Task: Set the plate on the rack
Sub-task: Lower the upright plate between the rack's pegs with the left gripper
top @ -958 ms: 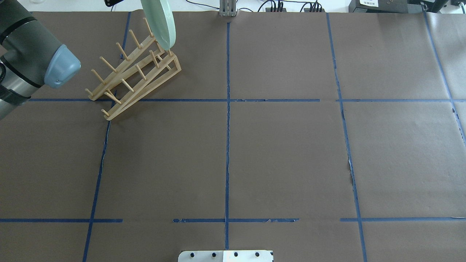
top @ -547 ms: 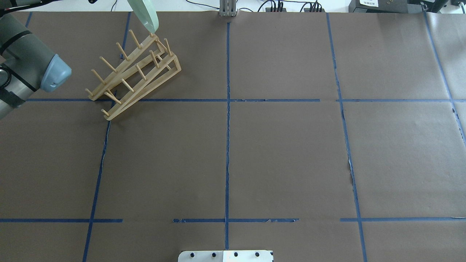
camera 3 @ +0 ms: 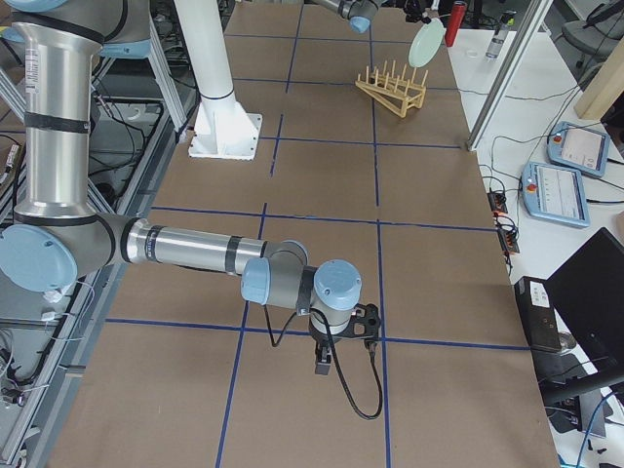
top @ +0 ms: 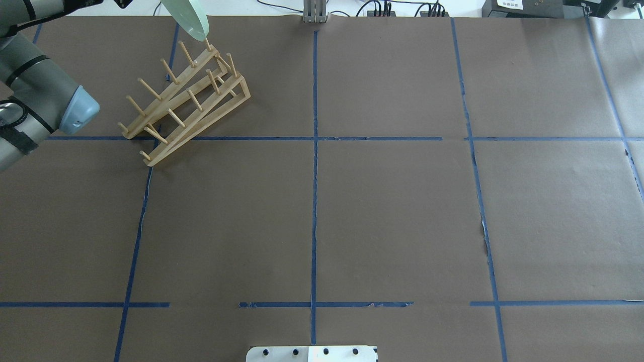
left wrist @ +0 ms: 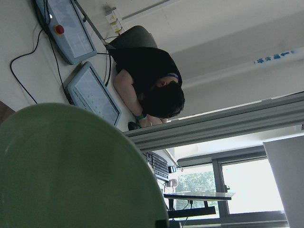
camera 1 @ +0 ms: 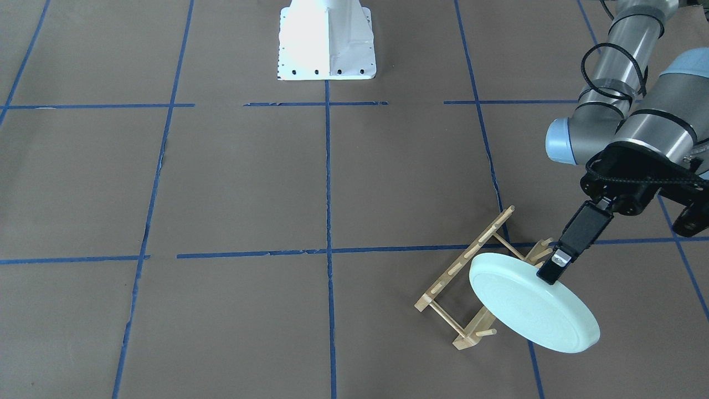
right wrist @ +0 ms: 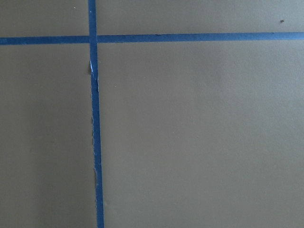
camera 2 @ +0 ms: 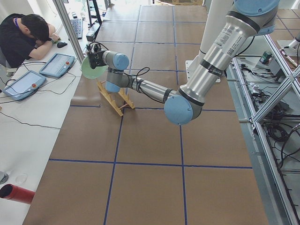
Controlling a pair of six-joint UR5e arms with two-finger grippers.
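My left gripper (camera 1: 551, 270) is shut on the rim of the pale mint-green plate (camera 1: 532, 310). It holds the plate tilted in the air over the end of the light-wood rack (camera 1: 471, 277) that is farthest from my base. In the overhead view only the plate's lower edge (top: 190, 19) shows at the top border, just above the rack's (top: 186, 95) last pegs. The left wrist view is about a quarter filled by the plate (left wrist: 71, 166). My right gripper (camera 3: 327, 363) hangs low over bare paper far from the rack. I cannot tell if it is open or shut.
The rack lies askew on brown paper marked with blue tape lines. The table's edge lies just beyond the rack, with an aluminium post, two tablets (camera 2: 56, 63) and a seated person (camera 2: 23, 37) behind it. My white base (camera 1: 327, 41) stands at mid-table.
The plate has moved down and to the left, away from the rack's last pegs toward the table's far edge. The left arm's elbow has swung left. The rack has not moved.
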